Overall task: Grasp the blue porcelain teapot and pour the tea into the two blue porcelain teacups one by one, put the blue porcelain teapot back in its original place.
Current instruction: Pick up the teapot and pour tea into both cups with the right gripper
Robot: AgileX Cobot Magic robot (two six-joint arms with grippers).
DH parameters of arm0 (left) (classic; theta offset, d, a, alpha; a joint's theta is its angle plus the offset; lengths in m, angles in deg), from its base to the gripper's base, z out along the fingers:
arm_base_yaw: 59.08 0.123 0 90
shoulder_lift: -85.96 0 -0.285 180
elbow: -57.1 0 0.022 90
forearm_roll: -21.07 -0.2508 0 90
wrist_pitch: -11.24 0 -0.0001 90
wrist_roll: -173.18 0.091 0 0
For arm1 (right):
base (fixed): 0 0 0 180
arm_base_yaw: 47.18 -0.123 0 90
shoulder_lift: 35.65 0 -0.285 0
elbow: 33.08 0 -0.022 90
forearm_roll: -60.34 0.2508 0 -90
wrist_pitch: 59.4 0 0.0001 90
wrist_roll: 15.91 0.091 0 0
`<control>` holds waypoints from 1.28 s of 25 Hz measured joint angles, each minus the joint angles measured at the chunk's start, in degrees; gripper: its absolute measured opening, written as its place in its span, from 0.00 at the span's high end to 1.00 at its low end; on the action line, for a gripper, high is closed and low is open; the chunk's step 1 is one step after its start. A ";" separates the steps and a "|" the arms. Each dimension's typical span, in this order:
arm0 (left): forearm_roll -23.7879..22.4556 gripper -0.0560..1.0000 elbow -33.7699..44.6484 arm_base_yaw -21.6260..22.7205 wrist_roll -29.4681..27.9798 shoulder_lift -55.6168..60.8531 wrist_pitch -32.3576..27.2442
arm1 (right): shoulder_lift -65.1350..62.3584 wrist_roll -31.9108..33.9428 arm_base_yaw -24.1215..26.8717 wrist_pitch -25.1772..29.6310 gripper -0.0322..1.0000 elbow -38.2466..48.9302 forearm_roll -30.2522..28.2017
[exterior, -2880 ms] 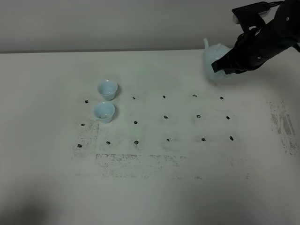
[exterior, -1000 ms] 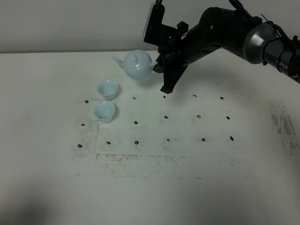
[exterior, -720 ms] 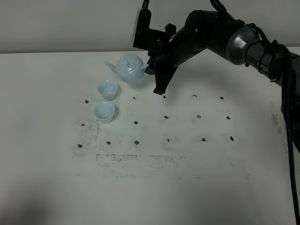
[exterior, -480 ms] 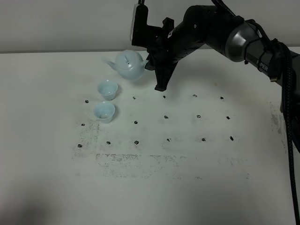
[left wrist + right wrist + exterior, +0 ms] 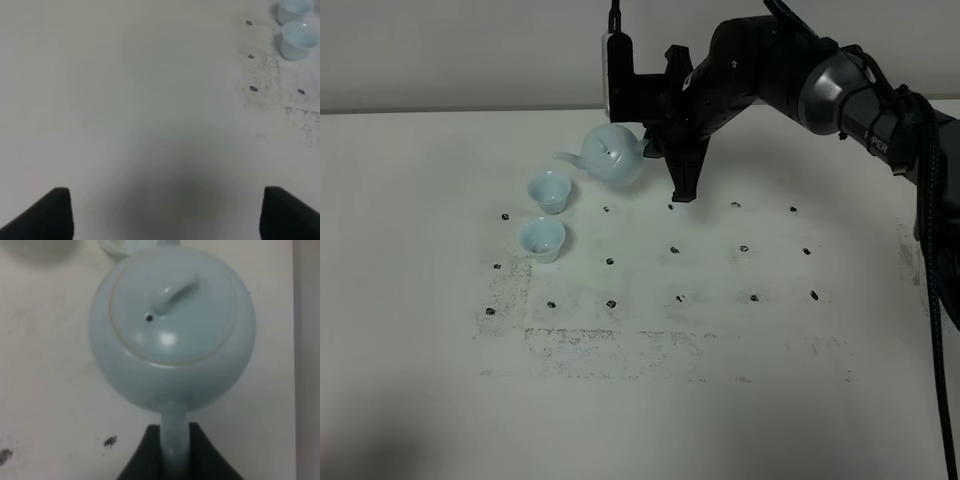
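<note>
The right hand [image 5: 655,150] of a black robot arm is clenched on the loop handle of a pale-blue, glossy, round porcelain teapot [image 5: 613,156]. It holds the pot in the air, spout toward the farther of two small pale-blue handleless porcelain teacups [image 5: 550,190]. The left hand [image 5: 165,212] hangs released over the white tabletop [image 5: 720,380]. If the spout is short of the rim, tipping would probably spill tea. A steep tilt might also loosen the lid.

Shows right arm [image 5: 760,70] in matte black shells with grey joint band [image 5: 830,85], white lettering [image 5: 876,133], black cables [image 5: 932,180], white wrist block [image 5: 611,65]; left gripper [image 5: 165,215] fingertips [image 5: 50,215] black.
</note>
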 joint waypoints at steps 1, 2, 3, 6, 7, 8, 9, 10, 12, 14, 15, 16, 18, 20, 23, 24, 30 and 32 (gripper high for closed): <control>0.00 0.26 0.00 0.00 0.00 0.00 0.00 | 0.34 0.01 -0.26 -0.47 0.92 0.00 -0.11; 0.00 0.26 0.00 0.00 0.00 0.00 0.00 | 0.81 0.01 -0.63 -1.05 0.92 0.00 -0.27; 0.00 0.26 0.00 0.00 0.00 0.00 0.00 | 1.15 -0.06 -0.94 -1.98 0.92 0.00 -0.38; 0.00 0.26 0.00 0.00 0.00 0.00 0.00 | 2.18 -0.19 -1.65 -3.09 0.92 -0.67 -0.38; 0.00 0.26 0.00 0.00 0.00 0.00 0.00 | 2.31 -0.19 -1.72 -3.24 0.92 -0.88 -0.46; 0.00 0.26 0.00 0.00 0.00 0.00 0.00 | 2.37 -0.25 -1.72 -3.24 0.92 -1.17 -0.84; 0.00 0.26 0.00 0.00 0.00 0.00 0.00 | 2.37 -0.25 -1.72 -3.30 0.92 -1.23 -1.21; 0.00 0.26 0.00 0.00 0.00 0.00 0.00 | 2.37 -0.25 -1.72 -3.37 0.92 -1.33 -1.84; 0.00 0.26 0.00 0.00 0.00 0.00 0.00 | 2.37 -0.25 -1.72 -3.41 0.92 -1.33 -2.77; 0.00 0.26 0.00 0.00 0.00 0.00 0.00 | 2.37 -0.25 -1.72 -3.36 0.92 -1.33 -4.20; 0.00 0.26 0.00 0.00 0.04 0.00 0.00 | 2.37 -0.25 -1.72 -3.36 0.92 -1.33 -5.02; 0.00 0.26 0.00 0.00 0.04 0.00 0.00 | 2.37 -0.19 -1.72 -3.36 0.92 -1.33 -5.62; 0.00 0.26 0.00 0.00 0.04 0.00 0.00 | 2.37 -0.19 -1.72 -3.48 0.92 -1.33 -6.75; 0.00 0.26 0.00 0.00 0.04 0.00 0.00 | 2.37 -0.19 -1.72 -3.64 0.92 -1.33 -7.10; 0.00 0.26 0.00 0.00 0.04 0.00 0.00 | 2.37 -0.19 -1.72 -4.99 0.92 -1.33 -7.78; 0.00 0.26 0.00 0.00 0.04 0.00 0.00 | 2.37 -0.19 -1.72 -5.38 0.92 -1.33 -8.13; 0.00 0.26 0.00 0.00 0.04 0.00 0.00 | 2.37 -1.60 -1.72 -6.06 0.92 -1.33 -8.60; 0.00 0.26 0.00 0.00 0.04 0.00 0.00 | 2.37 -2.91 -1.72 -6.10 0.92 -1.33 -8.73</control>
